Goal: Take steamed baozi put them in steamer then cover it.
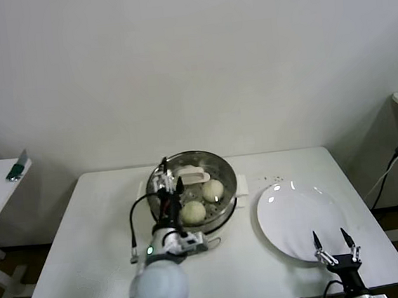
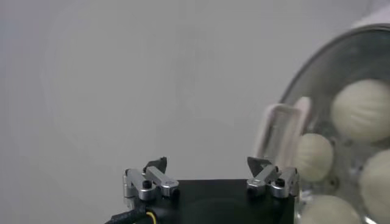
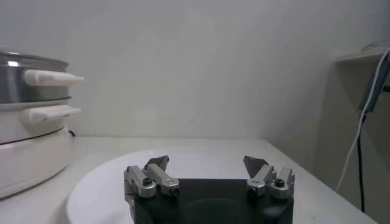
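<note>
Left tool spread wide at centre frame, holding nothing, above the cover on the steamer. Right tool released, lower right, over the white plate.

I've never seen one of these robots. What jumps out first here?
The shiny steamer at the back middle of the white table, glass cover on, pale baozi showing through. The left gripper hovers open by the cover's handle. To the right lies an empty white plate, the right gripper open at its near edge.
</note>
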Tool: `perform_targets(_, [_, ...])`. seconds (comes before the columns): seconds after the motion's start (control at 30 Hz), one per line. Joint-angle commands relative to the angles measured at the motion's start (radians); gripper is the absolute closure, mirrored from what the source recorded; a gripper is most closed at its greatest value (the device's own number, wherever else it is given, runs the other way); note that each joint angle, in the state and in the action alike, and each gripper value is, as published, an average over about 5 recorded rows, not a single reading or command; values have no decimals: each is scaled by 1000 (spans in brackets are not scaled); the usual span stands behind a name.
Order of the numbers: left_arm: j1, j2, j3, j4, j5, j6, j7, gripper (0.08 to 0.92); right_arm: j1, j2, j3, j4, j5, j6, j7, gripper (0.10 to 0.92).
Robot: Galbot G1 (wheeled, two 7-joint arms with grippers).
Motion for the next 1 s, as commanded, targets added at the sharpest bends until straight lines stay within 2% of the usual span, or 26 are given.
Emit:
perform_targets(0.03, [249, 17, -525, -135, -756, -375, -245, 178, -19, -5, -9, 46, -11, -17, 42, 203])
perform_targets(0.17, [356, 39, -735, -59, -1102, -556, -223, 177, -25, -7, -13, 63, -33, -19, 39, 203])
perform_targets(0.37, [512, 120, -807, 45, -1485, -726, -196, 177, -18, -4, -13, 67, -54, -9, 22, 203])
perform_targets(0.73, [540, 93, -676, 296, -1470, -966, -49, 177, 2, 1, -24, 26, -63, 12, 17, 203])
perform_targets(1.0, [536, 81, -622, 317, -1431, -991, -27, 177, 7, 12, -37, 23, -68, 11, 8, 203])
